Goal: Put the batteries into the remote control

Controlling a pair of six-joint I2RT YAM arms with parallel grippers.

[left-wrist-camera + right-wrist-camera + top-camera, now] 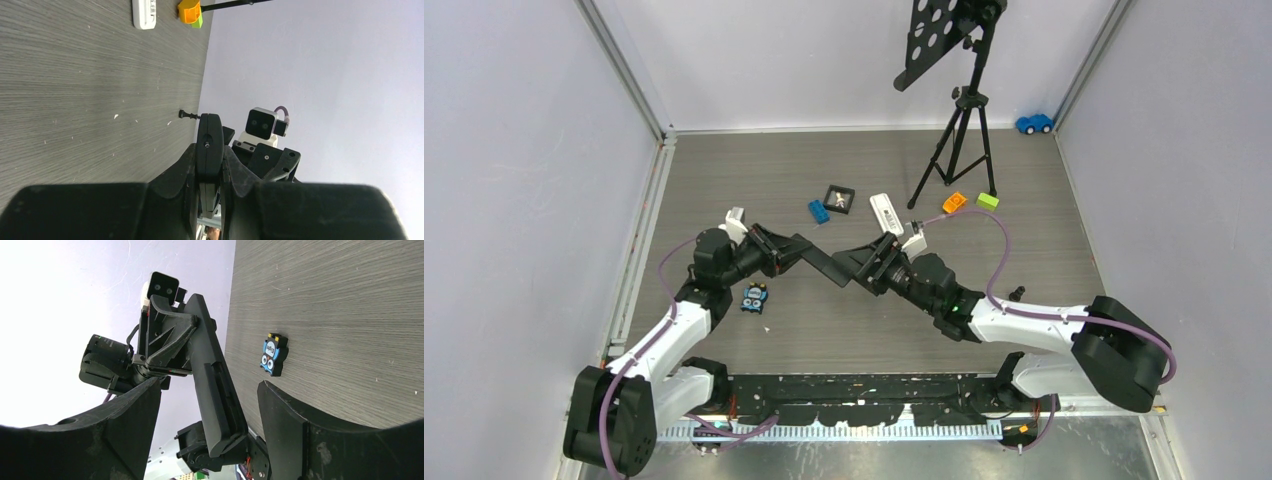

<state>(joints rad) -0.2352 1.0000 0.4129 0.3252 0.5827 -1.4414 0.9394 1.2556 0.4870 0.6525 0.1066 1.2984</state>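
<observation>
Left gripper: clamped on black remote, held edge-on above table, apparently to present its long recess to right gripper, whose jaws stand wide and empty just beside it. Batteries: not identifiable; specks in black tray too small to tell. Blue owl-shaped toy: cartoon eyes, print unreadable. White remote: barcode label, illegible.
</observation>
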